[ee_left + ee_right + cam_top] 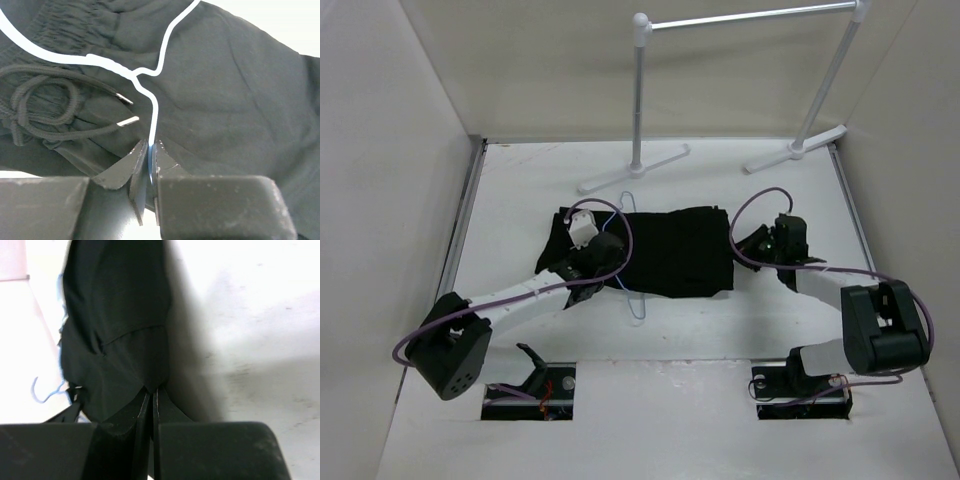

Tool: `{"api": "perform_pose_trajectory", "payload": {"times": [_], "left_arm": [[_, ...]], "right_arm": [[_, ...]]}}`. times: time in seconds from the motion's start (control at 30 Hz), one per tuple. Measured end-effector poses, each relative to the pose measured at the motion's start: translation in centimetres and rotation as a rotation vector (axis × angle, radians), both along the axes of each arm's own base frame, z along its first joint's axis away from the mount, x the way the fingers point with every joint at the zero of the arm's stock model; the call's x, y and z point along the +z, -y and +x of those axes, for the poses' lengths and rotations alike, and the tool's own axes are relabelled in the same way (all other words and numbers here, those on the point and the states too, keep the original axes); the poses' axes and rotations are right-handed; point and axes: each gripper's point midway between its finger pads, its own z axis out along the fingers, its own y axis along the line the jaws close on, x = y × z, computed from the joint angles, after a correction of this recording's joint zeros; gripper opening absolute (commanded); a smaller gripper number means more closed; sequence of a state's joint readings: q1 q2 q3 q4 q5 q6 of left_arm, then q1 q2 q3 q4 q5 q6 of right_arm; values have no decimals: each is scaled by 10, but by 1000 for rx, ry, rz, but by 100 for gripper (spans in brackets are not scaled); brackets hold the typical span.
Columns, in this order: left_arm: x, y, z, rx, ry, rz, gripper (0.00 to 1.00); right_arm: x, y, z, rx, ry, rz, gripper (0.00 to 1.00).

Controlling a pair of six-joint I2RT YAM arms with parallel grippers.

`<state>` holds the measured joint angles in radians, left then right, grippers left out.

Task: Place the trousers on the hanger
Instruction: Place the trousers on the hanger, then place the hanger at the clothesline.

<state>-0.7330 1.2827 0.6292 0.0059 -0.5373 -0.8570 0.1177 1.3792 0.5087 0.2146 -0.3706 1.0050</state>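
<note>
**A:** What fills the scene?

**B:** A white table, with a white rack at its far edge. Black trousers lie folded mid-table, well apart from the rack.

**A:** And the hanger?

**B:** The hanger is thin pale-blue wire. Its shoulders lie over the trousers' left part, near the waist, and a loop pokes out onto the table on the near side.

**A:** What are the arms doing?

**B:** The left gripper is clamped on the hanger's wire, as its wrist view shows clearly. The right gripper is at the trousers' right edge, its jaws almost together and pinching the cloth. A knotted cord lies on the waistband beside the wire.

**A:** Which step is this?

**B:** Probably just after the threading stage, since the hanger's shoulders rest on the cloth and its bottom bar runs under it. Next, the right gripper would likely let go of its edge and the left move the hanger to the right. The thin wire may twist in the grip
</note>
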Motion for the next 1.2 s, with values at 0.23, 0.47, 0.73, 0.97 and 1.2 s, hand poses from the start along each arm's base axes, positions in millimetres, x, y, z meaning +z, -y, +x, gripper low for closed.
{"api": "perform_pose_trajectory", "payload": {"times": [0.23,0.47,0.73,0.97,1.2], "left_arm": [[43,39,4,-122,80,12,0],[78,70,1,-208,152,6,0],[111,77,-2,-268,215,94,0],[214,92,-9,-343,385,44,0],[286,100,-16,-386,514,-15,0]], "right_arm": [[-19,-2,-6,-2,-54,-41,13],[-24,-20,-16,42,-65,-79,28],[5,-16,-27,44,-5,-120,67],[129,-26,-31,117,304,-155,41],[252,-82,-59,317,613,-25,48]]}}
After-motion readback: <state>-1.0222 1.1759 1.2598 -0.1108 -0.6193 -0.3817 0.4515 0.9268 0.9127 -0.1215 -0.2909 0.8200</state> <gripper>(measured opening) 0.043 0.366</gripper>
